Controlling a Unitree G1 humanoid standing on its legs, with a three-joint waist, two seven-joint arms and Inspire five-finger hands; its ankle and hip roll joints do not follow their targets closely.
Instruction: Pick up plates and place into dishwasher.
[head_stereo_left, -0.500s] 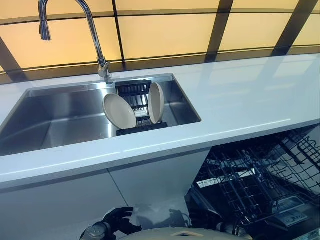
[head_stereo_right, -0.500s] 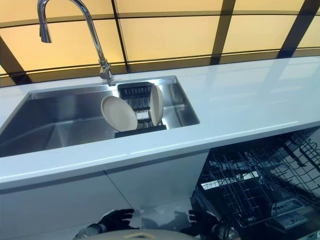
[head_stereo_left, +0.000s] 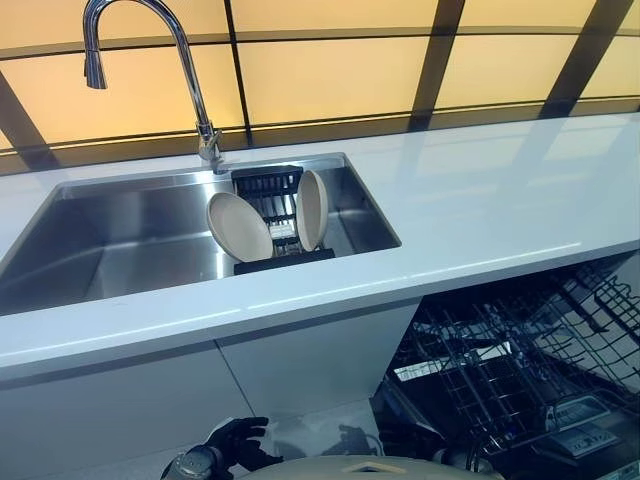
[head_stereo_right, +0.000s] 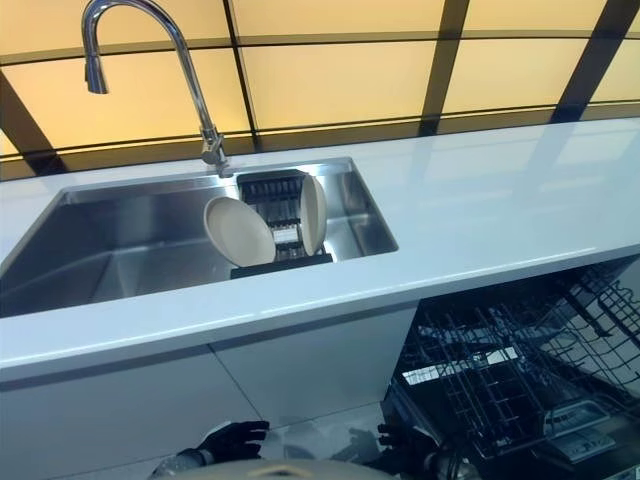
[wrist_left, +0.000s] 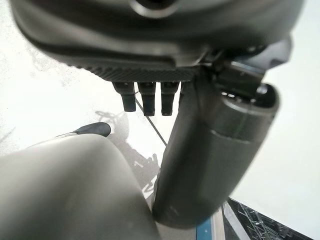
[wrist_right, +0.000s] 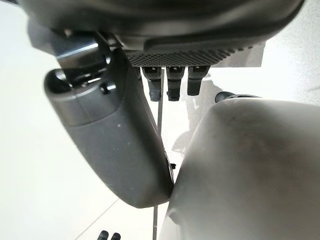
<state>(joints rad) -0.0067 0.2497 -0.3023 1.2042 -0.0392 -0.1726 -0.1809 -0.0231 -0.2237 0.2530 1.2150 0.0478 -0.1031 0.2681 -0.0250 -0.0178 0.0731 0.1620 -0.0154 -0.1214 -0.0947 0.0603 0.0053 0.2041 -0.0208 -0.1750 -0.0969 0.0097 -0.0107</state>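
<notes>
I log: left plate (head_stereo_left: 238, 226), right plate (head_stereo_left: 312, 207) on edge in black rack (head_stereo_left: 284, 261), inside sink (head_stereo_left: 120, 240) | dishwasher basket (head_stereo_left: 500, 370) lower right | left hand (head_stereo_left: 232, 444), right hand (head_stereo_right: 404, 443) low, fingers loosely apart, holding nothing.

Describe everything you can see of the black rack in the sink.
The rack is black and looks like plastic, with a slatted back section and a low bar along its front. It sits inside the steel sink at its right end, just below the faucet. Two beige plates stand on edge in it: the left plate leans with its face toward the front, and the right plate stands nearly upright, seen almost edge-on.
</notes>
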